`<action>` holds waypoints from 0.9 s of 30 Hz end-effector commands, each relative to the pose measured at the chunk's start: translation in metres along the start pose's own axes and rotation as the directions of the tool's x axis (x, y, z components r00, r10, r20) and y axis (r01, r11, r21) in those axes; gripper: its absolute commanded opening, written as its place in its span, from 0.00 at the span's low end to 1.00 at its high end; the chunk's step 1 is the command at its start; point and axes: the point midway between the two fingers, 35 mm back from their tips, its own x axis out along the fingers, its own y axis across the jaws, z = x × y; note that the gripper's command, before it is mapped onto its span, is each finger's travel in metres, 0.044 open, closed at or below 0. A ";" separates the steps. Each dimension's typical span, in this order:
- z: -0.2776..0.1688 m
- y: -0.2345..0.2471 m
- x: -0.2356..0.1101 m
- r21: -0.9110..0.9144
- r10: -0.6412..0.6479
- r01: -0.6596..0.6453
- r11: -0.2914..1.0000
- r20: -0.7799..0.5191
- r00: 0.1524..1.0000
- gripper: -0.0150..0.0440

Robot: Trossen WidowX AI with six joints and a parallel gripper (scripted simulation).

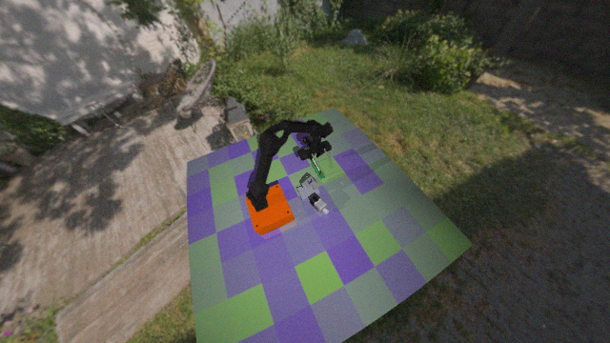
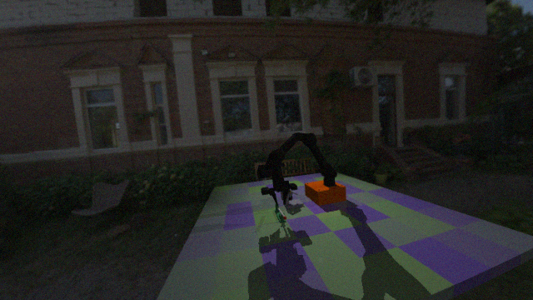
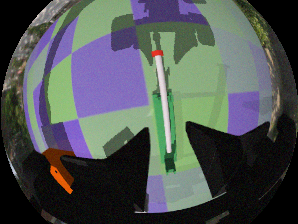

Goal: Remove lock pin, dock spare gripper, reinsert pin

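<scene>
Three tones, purple, green and grey, chequer the bench (image 1: 334,267), a flat square board lying outdoors between paving, grass and shrubs. The exterior view is dim and shows a brick house with pale window frames behind it. The black arm (image 1: 267,152) rises from an orange base (image 1: 281,216) and bends over toward the far part of the board. Beside the base sit a grey block (image 1: 307,187) and a small white piece (image 1: 319,205). They are too small to tell which is the mount and which the spare gripper, or whether they touch. In the exterior view the arm's shadow covers much of the near squares and those two parts cannot be made out. The pin (image 3: 161,103) is a thin white rod with a red tip, running along a green strip (image 3: 157,119) on a green square, its red end pointing away from the wrist camera. The pincer (image 3: 166,137) stands partly open over the near end of the pin, with a clear gap on each side of the rod, so it grips nothing.
</scene>
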 end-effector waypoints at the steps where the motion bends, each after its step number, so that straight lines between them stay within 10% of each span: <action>1: -0.001 -0.001 0.007 -0.005 -0.012 0.012 1.000 0.001 1.000 0.56; 27: -0.006 -0.003 0.048 -0.005 -0.012 0.012 1.000 0.001 1.000 0.56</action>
